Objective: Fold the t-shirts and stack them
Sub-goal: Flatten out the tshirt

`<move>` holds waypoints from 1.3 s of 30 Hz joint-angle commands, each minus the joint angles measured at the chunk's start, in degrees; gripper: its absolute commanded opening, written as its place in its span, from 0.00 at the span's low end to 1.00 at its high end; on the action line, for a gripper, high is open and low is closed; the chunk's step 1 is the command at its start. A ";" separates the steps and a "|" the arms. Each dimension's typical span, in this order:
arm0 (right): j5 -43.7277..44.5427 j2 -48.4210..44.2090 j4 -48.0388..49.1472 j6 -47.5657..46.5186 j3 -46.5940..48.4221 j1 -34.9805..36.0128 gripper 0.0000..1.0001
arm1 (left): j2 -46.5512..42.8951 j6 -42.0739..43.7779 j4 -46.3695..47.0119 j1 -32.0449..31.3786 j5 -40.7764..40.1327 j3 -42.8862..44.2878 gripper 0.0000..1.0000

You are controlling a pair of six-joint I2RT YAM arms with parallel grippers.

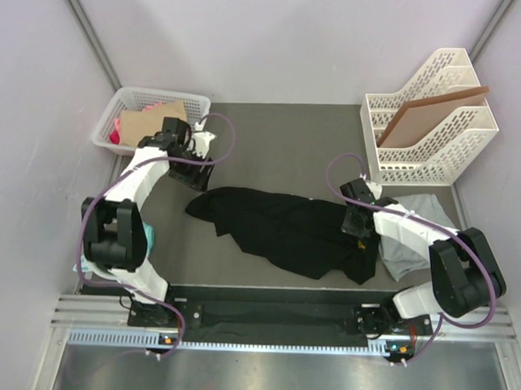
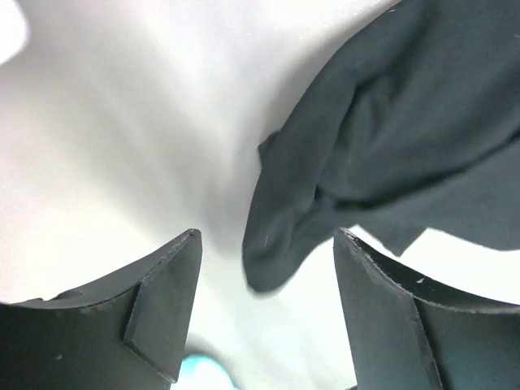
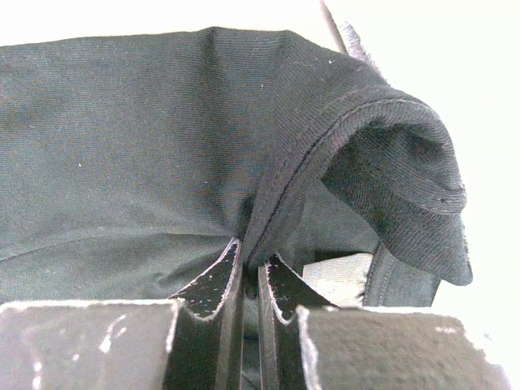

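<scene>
The black t-shirt [image 1: 285, 230] lies crumpled across the middle of the table. The light grey t-shirt [image 1: 418, 222] lies at the right, partly under my right arm. My left gripper [image 1: 199, 177] is open, just above and behind the black shirt's left corner. In the left wrist view a tip of the black shirt [image 2: 280, 244] lies on the table below the spread fingers [image 2: 171, 276] of the left gripper [image 2: 268, 237] without touching them. My right gripper [image 1: 356, 222] is shut on the black shirt's right edge. In the right wrist view the right gripper [image 3: 250, 264] pinches a hemmed fold of black cloth [image 3: 146, 146].
A white basket [image 1: 131, 101] at the back left holds brown card and something pink. A white file rack [image 1: 434, 124] at the back right holds the stiff brown board [image 1: 426, 111]. A teal cloth [image 1: 149, 236] lies beside the left arm's base.
</scene>
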 commanded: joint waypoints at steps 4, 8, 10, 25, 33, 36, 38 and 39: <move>0.73 -1.95 1.32 -0.93 2.43 -1.64 0.06 | -5.39 2.14 -2.37 0.13 1.75 -4.65 0.70; 1.09 -3.36 0.52 -1.37 2.43 -2.08 0.06 | -4.33 1.52 -0.87 0.13 1.84 -7.38 0.70; 1.17 -4.24 0.17 -1.63 2.43 -2.25 0.07 | -3.81 1.52 -0.61 0.31 1.84 -8.53 0.70; 1.17 -3.98 -0.53 -1.98 3.22 -3.31 0.00 | 0.24 0.03 0.98 0.84 1.67 -6.16 0.11; 1.26 -4.68 -0.88 -2.42 3.04 -3.48 0.00 | -2.31 2.31 0.18 1.98 -0.36 -6.86 0.59; 1.17 -4.50 -0.62 -2.42 2.96 -3.49 0.00 | -2.75 2.66 0.62 2.33 -0.53 -7.38 0.66; 0.91 -4.50 -0.45 -2.42 2.78 -3.57 0.00 | -2.31 2.75 1.41 2.42 -1.06 -7.91 0.67; 0.91 -4.50 -0.36 -2.42 2.69 -3.57 0.00 | -2.14 2.67 1.76 2.51 -1.50 -8.17 0.67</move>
